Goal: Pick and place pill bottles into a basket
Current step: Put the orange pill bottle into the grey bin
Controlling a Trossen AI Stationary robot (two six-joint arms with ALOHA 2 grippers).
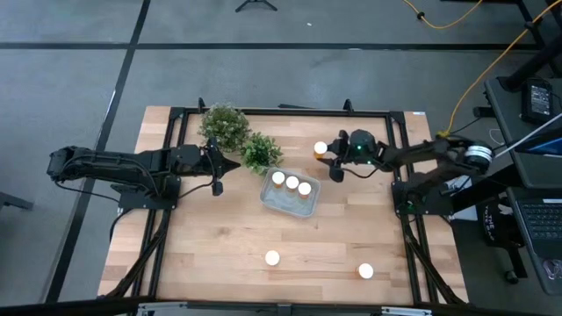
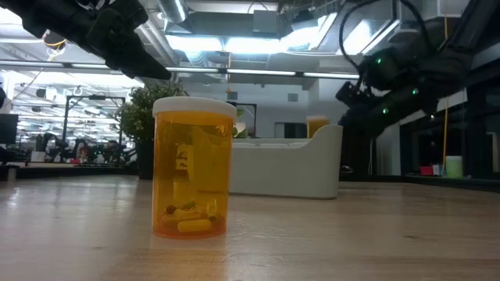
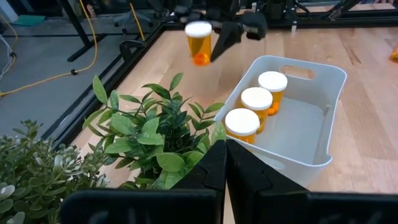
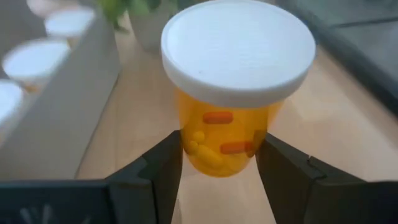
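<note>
The pale basket (image 1: 290, 197) stands mid-table with three white-capped orange pill bottles (image 3: 257, 102) upright inside. My right gripper (image 1: 328, 163) is just right of and beyond the basket, shut on another pill bottle (image 1: 320, 148), which also shows in the left wrist view (image 3: 199, 43). Two more bottles stand on their bases near the front edge (image 1: 272, 258) (image 1: 365, 271); one fills the low view (image 2: 191, 168). My left gripper (image 1: 216, 168) is shut and empty, left of the basket beside the plants. My right gripper pinches the bottle's orange body (image 4: 217, 149) below the white cap, one finger (image 4: 163, 168) on each side. The fingers come from the table's right side, slanting down. The bottle sits about upright with its cap up and looks lifted clear of the table.
Two green potted plants (image 1: 226, 125) (image 1: 261, 151) stand at the far left of the basket, close to my left gripper. A black frame (image 1: 281, 111) runs around the table's far edge and sides. Bare wood lies between the basket and the two front bottles.
</note>
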